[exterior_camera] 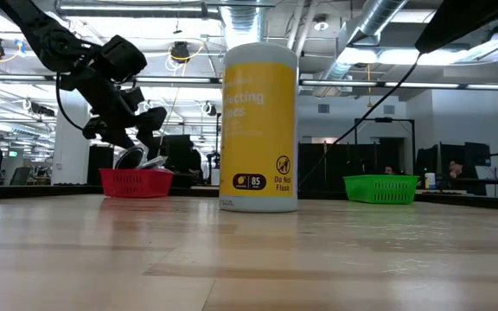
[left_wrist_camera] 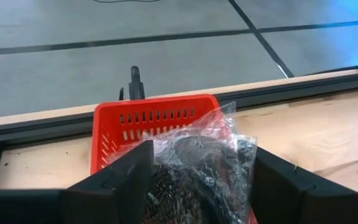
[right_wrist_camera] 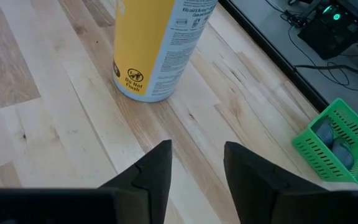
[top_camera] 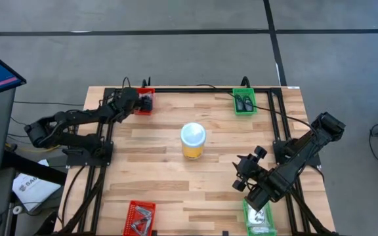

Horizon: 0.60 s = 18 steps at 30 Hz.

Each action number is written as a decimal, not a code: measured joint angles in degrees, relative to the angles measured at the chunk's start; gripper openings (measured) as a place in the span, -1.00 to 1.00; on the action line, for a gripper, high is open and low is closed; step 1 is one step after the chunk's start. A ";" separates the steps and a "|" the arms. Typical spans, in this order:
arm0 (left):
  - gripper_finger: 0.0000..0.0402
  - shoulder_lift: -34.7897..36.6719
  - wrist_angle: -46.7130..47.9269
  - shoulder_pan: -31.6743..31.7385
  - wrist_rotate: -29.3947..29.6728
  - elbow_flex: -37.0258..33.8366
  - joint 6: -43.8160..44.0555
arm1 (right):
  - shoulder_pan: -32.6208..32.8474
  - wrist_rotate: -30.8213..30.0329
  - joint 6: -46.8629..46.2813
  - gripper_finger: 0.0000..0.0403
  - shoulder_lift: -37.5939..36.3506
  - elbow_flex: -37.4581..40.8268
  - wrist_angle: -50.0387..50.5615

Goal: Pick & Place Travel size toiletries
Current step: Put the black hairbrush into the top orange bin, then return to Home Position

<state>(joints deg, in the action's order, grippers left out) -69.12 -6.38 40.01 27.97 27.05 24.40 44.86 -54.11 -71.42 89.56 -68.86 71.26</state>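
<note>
My left gripper [left_wrist_camera: 201, 154] hovers open over the red tray [left_wrist_camera: 114, 127] at the table's far left [top_camera: 147, 109]. A crinkled clear packet with dark contents [left_wrist_camera: 194, 171] lies in that tray, between the two spread fingers. In the low view the gripper [exterior_camera: 135, 157] slants down just above the tray [exterior_camera: 135, 183]. My right gripper [right_wrist_camera: 196, 155] stands open above bare wood at the near right [top_camera: 241, 176], with nothing between its fingers. It points toward the yellow jar [right_wrist_camera: 157, 43]. My left gripper comes at the packet slanting down from the near left, one finger [left_wrist_camera: 135, 168] at each side of it. The packet's edges [left_wrist_camera: 244, 149] reach the fingers' inner sides. I cannot tell whether they touch. The packet rests in the tray.
The tall yellow jar with a pale lid [top_camera: 193, 141] stands mid-table. A green tray with dark items [top_camera: 244, 103] is at the far right. A green tray with white packets [top_camera: 260, 219] and a red tray with silvery bits [top_camera: 140, 218] sit at the near edge. Black rails frame the table.
</note>
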 joint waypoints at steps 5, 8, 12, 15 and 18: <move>0.09 0.00 -1.31 0.00 -0.74 0.00 0.08 | 0.00 0.00 0.00 -0.31 0.00 0.00 -0.04; 0.10 0.00 -3.56 0.00 -2.77 0.00 0.37 | 0.02 -0.60 0.00 -0.32 0.00 0.00 -0.02; 0.09 0.04 -6.66 -0.29 -5.71 0.00 0.26 | 0.00 -2.57 0.02 -0.34 0.00 0.00 -0.01; 0.07 0.04 -6.83 -0.78 -5.88 0.00 -1.77 | 0.02 -2.91 0.02 -0.34 0.00 0.00 0.09; 0.07 0.04 -7.03 -1.60 -5.88 0.00 -4.39 | 0.02 -5.78 0.00 -0.33 0.00 0.27 0.28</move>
<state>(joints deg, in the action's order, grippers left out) -69.08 -13.41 38.41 22.09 27.05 20.01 44.88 -59.88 -71.42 89.56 -68.59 71.54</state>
